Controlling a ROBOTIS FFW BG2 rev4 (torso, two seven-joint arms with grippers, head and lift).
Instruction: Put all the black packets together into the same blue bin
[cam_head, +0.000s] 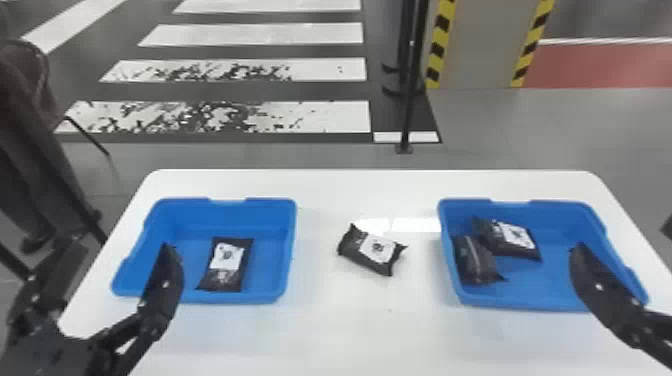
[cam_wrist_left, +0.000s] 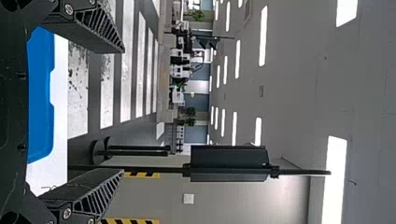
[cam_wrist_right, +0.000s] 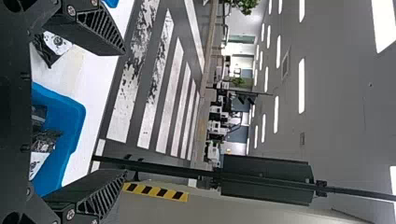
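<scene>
My left gripper (cam_head: 120, 247) stands open at the left blue bin (cam_head: 291, 250), nothing between its fingers; the left wrist view shows the same open gripper (cam_wrist_left: 123, 110). One black packet (cam_head: 222, 277) lies in that bin. Between the bins, a second black packet (cam_head: 357, 251) rests on the white table, its white label up. Two more packets, one (cam_head: 470, 262) beside the other (cam_head: 500, 242), lie in the left part of the right blue bin (cam_head: 530, 301). Over that bin's right side is my right gripper (cam_head: 623, 239), also open and holding nothing; its spread fingers frame the right wrist view (cam_wrist_right: 124, 112).
Both bins stand on a white table (cam_head: 330, 325) with rounded far corners. Beyond its far edge, a black post (cam_head: 410, 100) rises from the floor. A person stands on the floor past the table's left side.
</scene>
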